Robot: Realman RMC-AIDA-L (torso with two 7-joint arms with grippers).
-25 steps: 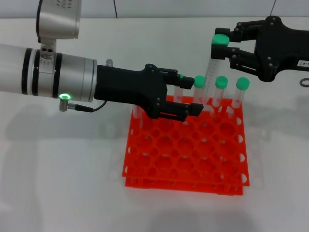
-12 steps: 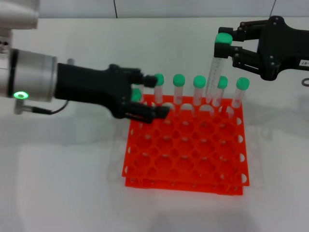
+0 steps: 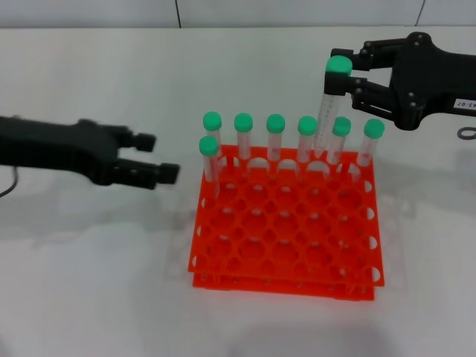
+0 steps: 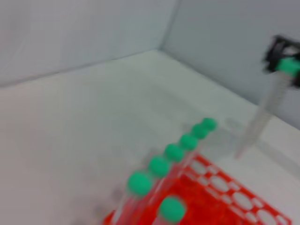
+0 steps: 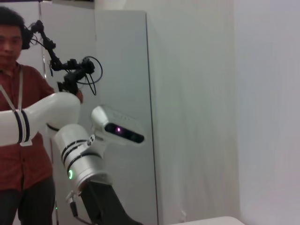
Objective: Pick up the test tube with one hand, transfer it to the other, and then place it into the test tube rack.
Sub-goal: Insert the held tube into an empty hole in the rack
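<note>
My right gripper (image 3: 346, 76), black with a white label, is shut on the green cap end of the test tube (image 3: 326, 111). The tube hangs slightly tilted over the back row of the orange-red test tube rack (image 3: 286, 230). Its tip is level with the back holes, between two standing tubes; I cannot tell if it is inside a hole. My left gripper (image 3: 156, 156), unlabelled, is open and empty, left of the rack and well above the table. The blurred left wrist view shows the held tube (image 4: 262, 117) and the rack (image 4: 225, 187).
Several green-capped tubes (image 3: 276, 137) stand in the rack's back row, and one (image 3: 209, 158) stands in the second row at the left. A small dark ring (image 3: 468, 132) at the head view's right edge is part of my right arm. The right wrist view shows a person (image 5: 18, 117) behind the robot.
My left gripper has drawn back to the left, away from the rack, uncovering the back-row tubes. My right gripper with the tube has barely moved.
</note>
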